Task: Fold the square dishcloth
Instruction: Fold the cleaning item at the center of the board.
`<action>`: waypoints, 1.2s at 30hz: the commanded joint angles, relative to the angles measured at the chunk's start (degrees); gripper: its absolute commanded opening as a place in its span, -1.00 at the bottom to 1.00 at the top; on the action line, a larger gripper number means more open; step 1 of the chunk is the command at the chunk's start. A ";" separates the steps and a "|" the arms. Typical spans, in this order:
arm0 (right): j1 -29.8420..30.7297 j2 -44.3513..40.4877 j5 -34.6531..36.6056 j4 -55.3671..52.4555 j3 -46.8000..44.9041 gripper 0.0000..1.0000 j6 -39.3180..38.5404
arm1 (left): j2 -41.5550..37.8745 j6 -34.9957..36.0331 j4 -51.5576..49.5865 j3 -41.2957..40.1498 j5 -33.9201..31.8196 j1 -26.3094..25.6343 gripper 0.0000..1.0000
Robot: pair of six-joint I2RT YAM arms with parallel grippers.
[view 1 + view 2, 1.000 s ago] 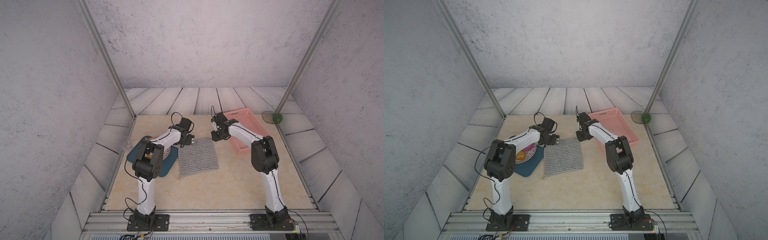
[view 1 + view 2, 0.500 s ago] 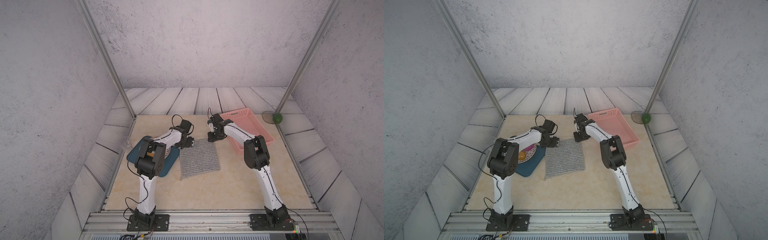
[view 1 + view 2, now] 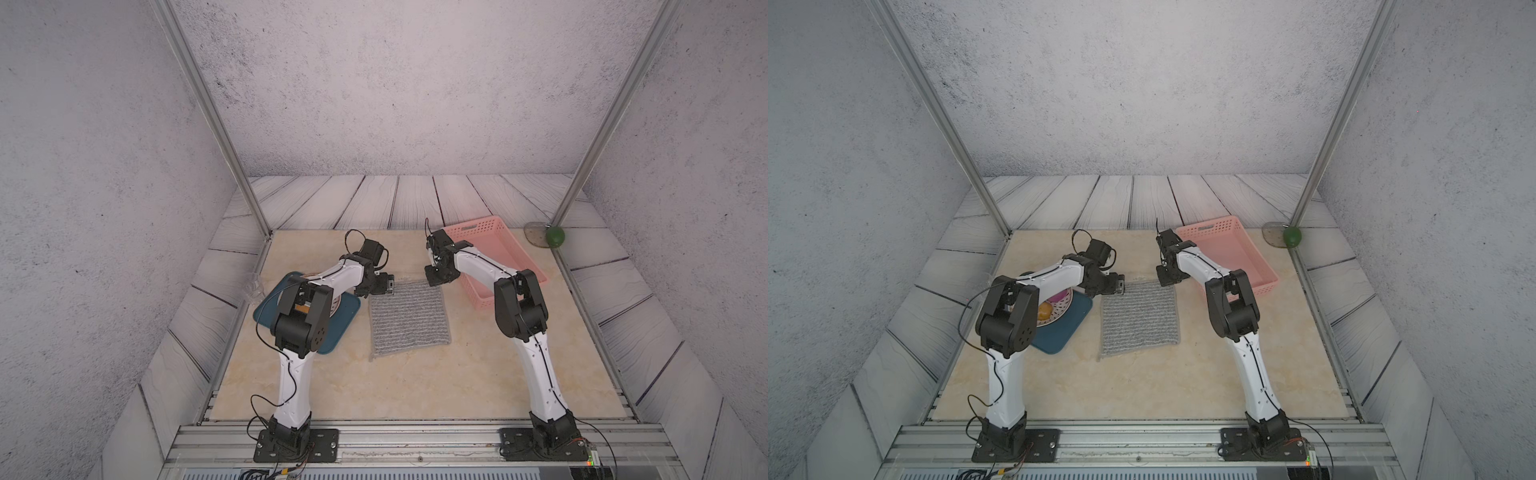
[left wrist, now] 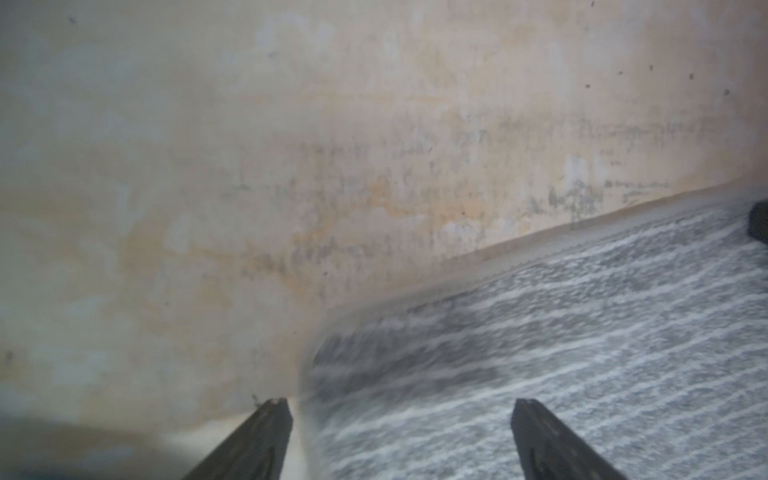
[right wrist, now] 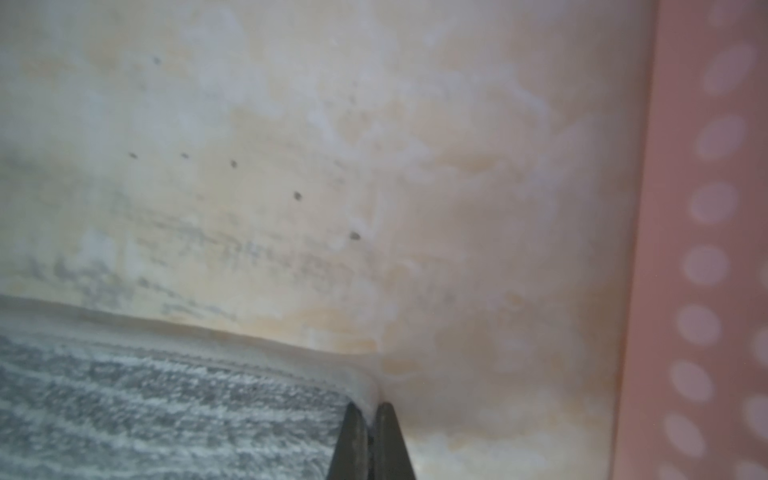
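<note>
Grey striped square dishcloth lies flat on the beige table, between a teal mat and a pink basket. At its far right corner, the right gripper is pinched closed on the hem. At the far left corner, the left gripper stands wide open, astride the edge.

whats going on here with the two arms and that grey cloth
Two robot arms are starting to fold the square dishcloth, which lies flat and unfolded on the table. The right hand is shut on the far corner beside the pink basket. The left hand is open at the other far corner, one finger over the cloth and one off it, not yet gripping.
</note>
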 commanded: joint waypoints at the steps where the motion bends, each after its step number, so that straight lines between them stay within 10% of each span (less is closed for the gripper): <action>1: -1.18 -2.58 3.25 -1.27 -2.34 -1.00 -0.05 | -3.11 -1.60 0.85 -2.02 -0.15 0.02 0.87; 12: -1.37 -1.64 2.24 -1.22 -1.90 -1.00 -0.88 | 1.98 6.03 -4.71 6.66 -2.32 0.80 0.34; 36: -1.37 -0.49 1.46 -1.63 -0.82 -1.00 -0.70 | 14.54 14.76 -13.04 22.44 1.45 1.48 0.00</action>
